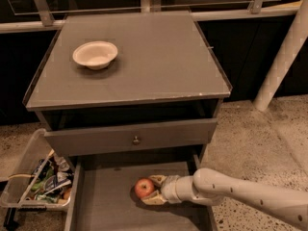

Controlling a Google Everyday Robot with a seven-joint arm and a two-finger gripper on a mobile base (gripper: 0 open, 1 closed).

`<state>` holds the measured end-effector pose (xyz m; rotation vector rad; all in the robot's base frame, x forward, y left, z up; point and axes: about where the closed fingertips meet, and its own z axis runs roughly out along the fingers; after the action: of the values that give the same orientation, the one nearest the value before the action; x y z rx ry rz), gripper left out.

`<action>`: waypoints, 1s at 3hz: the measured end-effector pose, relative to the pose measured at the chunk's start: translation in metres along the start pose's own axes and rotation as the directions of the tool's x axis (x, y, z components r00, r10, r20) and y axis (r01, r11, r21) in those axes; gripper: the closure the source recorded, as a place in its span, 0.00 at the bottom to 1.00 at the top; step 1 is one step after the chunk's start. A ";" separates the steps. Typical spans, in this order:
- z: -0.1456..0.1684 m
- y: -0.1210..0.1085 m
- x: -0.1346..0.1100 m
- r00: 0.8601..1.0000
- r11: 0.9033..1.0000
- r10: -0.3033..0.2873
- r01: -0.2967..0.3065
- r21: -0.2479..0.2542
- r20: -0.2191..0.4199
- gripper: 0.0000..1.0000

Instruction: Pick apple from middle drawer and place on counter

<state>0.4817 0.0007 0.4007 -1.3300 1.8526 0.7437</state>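
Scene: a grey cabinet seen from above and in front, with its low drawer (108, 203) pulled out towards the viewer.
Apple: small and red, the apple (144, 187) is held just above the dark drawer floor, right of centre and about midway front to back.
Gripper: the gripper (148, 190) is down inside the drawer, at the end of a pale arm (240, 194) that reaches in from the lower right over the drawer's right wall.
Direction: the apple lies straight ahead of the wrist, to its left in the picture and in line with the arm's reach. Being round, it has no long axis to line up with.
Fingers: the two tan fingers (158, 179) are spread to about the apple's width, one on its far side and one on its near side, bracketing its right half. They are closed against the skin, holding it. The apple is just being lifted.
Step in hand, as a judgement: raising the apple after closing on it.
Counter: the counter (159, 61) is the flat cabinet top, above and behind the drawer, with a closed drawer front (130, 137) in between.
Bowl: a white bowl (95, 55) stands on the counter's back left.
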 end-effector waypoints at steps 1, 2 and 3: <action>-0.034 0.009 -0.027 0.998 0.998 -0.056 0.056 0.022 -0.011 1.00; -0.076 0.017 -0.059 0.993 0.992 -0.112 0.113 0.054 -0.020 1.00; -0.121 0.021 -0.092 0.986 0.981 -0.165 0.168 0.099 -0.038 1.00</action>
<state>0.4532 -0.0394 0.5455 -1.4157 1.7520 0.5378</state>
